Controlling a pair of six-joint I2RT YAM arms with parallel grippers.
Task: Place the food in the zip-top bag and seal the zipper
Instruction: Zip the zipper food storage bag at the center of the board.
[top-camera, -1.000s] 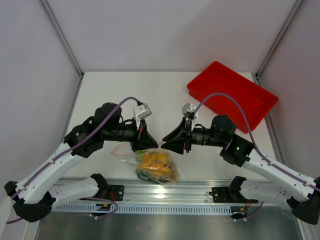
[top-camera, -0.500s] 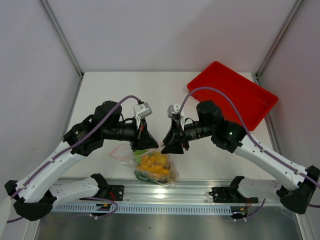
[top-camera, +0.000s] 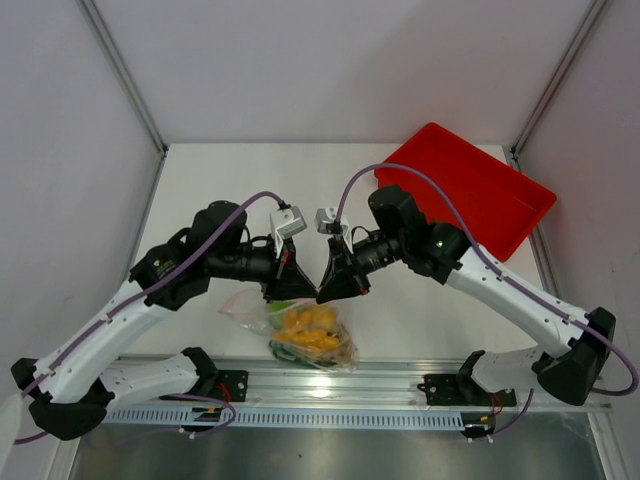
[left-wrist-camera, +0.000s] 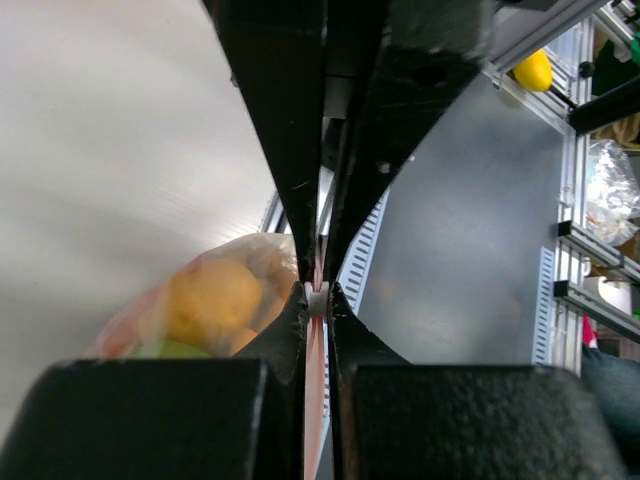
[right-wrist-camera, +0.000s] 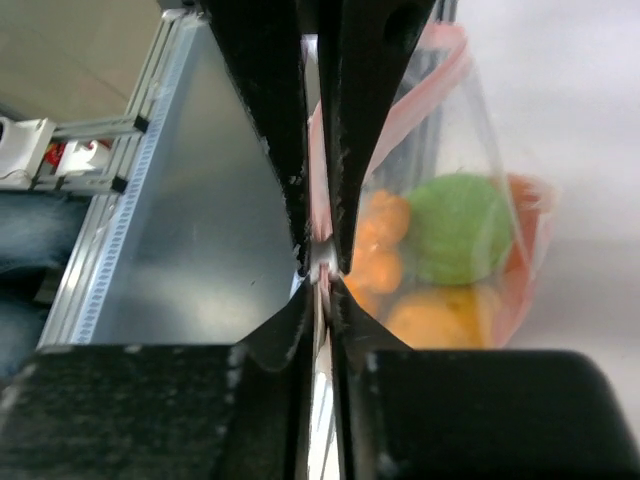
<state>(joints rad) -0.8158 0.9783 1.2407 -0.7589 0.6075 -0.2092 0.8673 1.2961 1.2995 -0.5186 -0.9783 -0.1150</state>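
The clear zip-top bag (top-camera: 312, 338) hangs between my two grippers over the table's front edge. It holds the food (top-camera: 306, 323): yellow-orange fruit, orange pieces and green. My left gripper (top-camera: 301, 289) is shut on the pinkish-red zipper (left-wrist-camera: 314, 400); in the left wrist view its jaws (left-wrist-camera: 316, 298) pinch the strip, with a yellow fruit (left-wrist-camera: 210, 300) behind the plastic. My right gripper (top-camera: 326, 293) is shut on the same zipper (right-wrist-camera: 320, 215), close beside the left one. The right wrist view shows its jaws (right-wrist-camera: 320, 266) on the strip, with a green piece (right-wrist-camera: 460, 226) and orange pieces (right-wrist-camera: 386, 250) in the bag.
A red tray (top-camera: 465, 188) lies at the back right of the white table (top-camera: 250, 190). A slotted metal rail (top-camera: 330, 400) runs along the near edge under the bag. Grey walls close in the left and right sides.
My right gripper has slid left along the zipper strip until it is almost against the left gripper. The left gripper and the bag have stayed in place.
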